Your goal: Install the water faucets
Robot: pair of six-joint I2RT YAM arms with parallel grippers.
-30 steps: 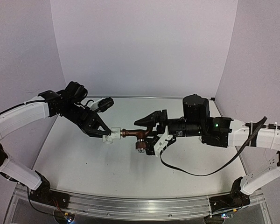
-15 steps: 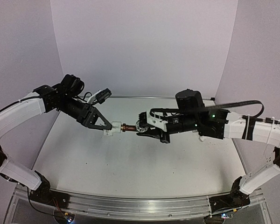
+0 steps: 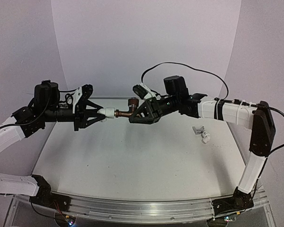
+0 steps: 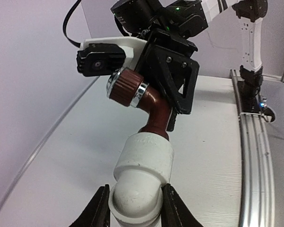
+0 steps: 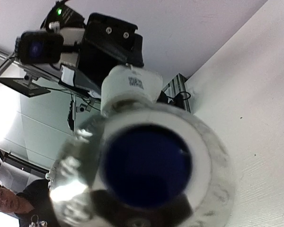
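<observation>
My left gripper (image 3: pixel 98 115) is shut on a white elbow pipe fitting (image 3: pixel 109 112), held in the air above the table; its jaws clamp the fitting's (image 4: pixel 141 182) rounded end from both sides. The reddish-brown faucet (image 3: pixel 125 111) sticks out of the fitting's other end, its silvery knob (image 3: pixel 132 102) pointing up. My right gripper (image 3: pixel 134 117) straddles the faucet body (image 4: pixel 157 111), one black finger (image 4: pixel 180 90) against its side. In the right wrist view the knob (image 5: pixel 151 165) fills the frame and hides my fingers. A small chrome faucet (image 3: pixel 198 129) lies on the table at the right.
A loose white fitting (image 3: pixel 206 138) lies next to the chrome faucet. The white table (image 3: pixel 132 165) is walled by pale panels at the back and sides, with a metal rail (image 3: pixel 132 208) along the near edge. The right arm's black cable (image 3: pixel 180 68) loops overhead.
Both arms have risen and rolled, carrying fitting and faucet higher and farther back. The faucet's knob has swung from pointing down to pointing up. The chrome faucet has come into view at right.
</observation>
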